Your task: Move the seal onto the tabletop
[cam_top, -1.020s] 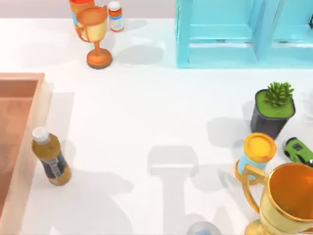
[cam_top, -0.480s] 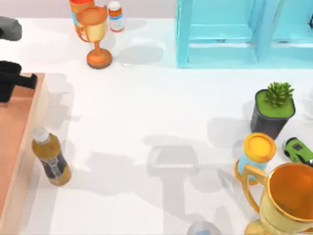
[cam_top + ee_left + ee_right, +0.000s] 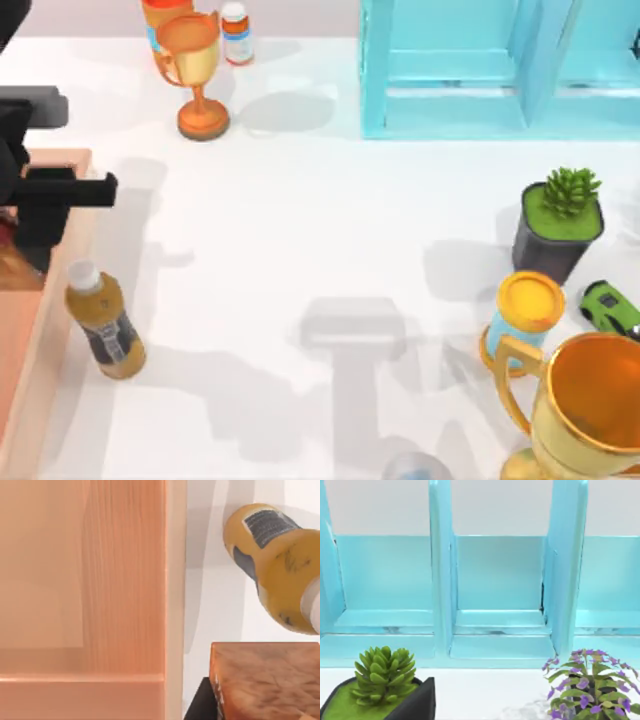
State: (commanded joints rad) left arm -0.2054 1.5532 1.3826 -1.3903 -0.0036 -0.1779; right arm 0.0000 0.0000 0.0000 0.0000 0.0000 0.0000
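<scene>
The seal is a tan-orange block close to the left wrist camera, with a black finger against its side. It hangs at the wooden tray's right rim, behind the amber bottle. From above, my left gripper is a black shape over the tray's right rim at the table's left edge, shut on the seal. A sliver of the seal's brown-red shows under it. The broad tabletop lies to its right.
The white-capped amber bottle stands just right of the tray. An orange trophy cup and a pill bottle are at the back left, and the turquoise cabinet at the back right. A potted succulent, a can, a green toy car and a gold trophy crowd the right.
My left arm has come into the top view from the left and moved right, from over the tray to its right rim. The other things have stayed put.
</scene>
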